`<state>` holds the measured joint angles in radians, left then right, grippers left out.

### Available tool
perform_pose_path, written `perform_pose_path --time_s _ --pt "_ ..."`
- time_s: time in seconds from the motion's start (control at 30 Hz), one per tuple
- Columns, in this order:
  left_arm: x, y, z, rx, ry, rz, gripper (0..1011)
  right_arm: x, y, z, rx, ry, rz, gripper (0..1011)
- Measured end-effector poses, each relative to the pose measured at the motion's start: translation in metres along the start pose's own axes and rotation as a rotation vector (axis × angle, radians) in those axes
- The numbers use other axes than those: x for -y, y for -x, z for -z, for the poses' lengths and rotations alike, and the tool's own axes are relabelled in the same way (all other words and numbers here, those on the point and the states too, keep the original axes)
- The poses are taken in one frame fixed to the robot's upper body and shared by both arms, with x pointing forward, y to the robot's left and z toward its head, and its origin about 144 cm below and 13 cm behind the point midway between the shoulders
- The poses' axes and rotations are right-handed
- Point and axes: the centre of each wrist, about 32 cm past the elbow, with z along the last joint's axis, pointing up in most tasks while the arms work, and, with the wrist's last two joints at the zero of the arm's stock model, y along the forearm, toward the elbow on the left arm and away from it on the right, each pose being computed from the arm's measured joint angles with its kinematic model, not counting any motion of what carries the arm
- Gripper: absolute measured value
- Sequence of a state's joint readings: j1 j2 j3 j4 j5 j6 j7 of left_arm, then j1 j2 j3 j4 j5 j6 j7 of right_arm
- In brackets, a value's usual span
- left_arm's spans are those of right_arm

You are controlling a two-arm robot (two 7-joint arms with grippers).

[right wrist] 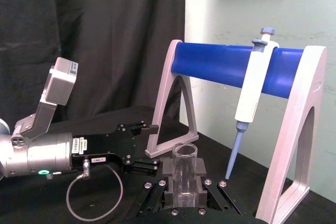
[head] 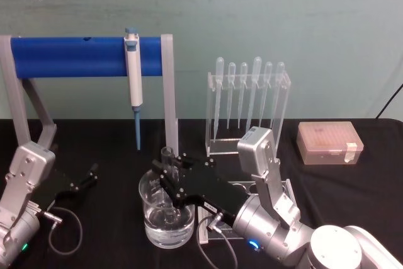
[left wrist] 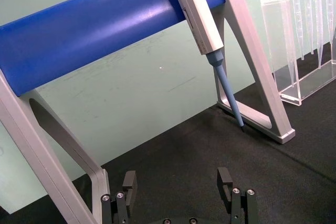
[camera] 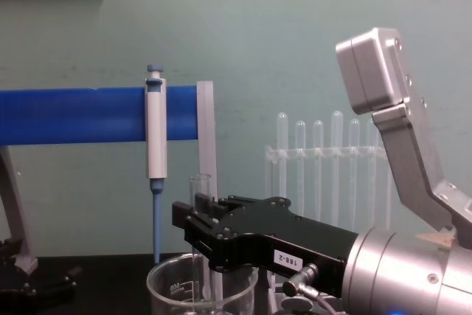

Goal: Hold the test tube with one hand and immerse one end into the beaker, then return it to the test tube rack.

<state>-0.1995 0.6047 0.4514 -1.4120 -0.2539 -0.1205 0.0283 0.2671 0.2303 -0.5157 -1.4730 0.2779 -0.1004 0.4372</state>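
Observation:
The test tube stands upright with my right gripper shut on its upper part. Its lower end reaches down inside the beaker, which holds clear liquid near the table's front middle. In the chest view the test tube rises above the right gripper, and the beaker sits directly below. The right wrist view shows the test tube clamped between the fingers. My left gripper rests low at the left, away from the beaker. Its fingers are spread with nothing between them.
Behind the beaker, a blue-and-white pipettor hangs from a grey stand with a blue bar. A clear rack of plastic pipettes stands behind my right arm. A pale tip box sits at the back right.

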Motion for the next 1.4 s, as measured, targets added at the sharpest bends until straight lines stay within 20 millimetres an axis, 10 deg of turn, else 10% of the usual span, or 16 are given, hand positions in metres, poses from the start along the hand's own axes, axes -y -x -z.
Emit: perform_pose_path --time_s 1.4 --pt "0.0000 0.0000 0.0000 0.000 0.000 0.000 1000 0.0000 0.0000 0.0000 0.000 0.000 0.000 225"
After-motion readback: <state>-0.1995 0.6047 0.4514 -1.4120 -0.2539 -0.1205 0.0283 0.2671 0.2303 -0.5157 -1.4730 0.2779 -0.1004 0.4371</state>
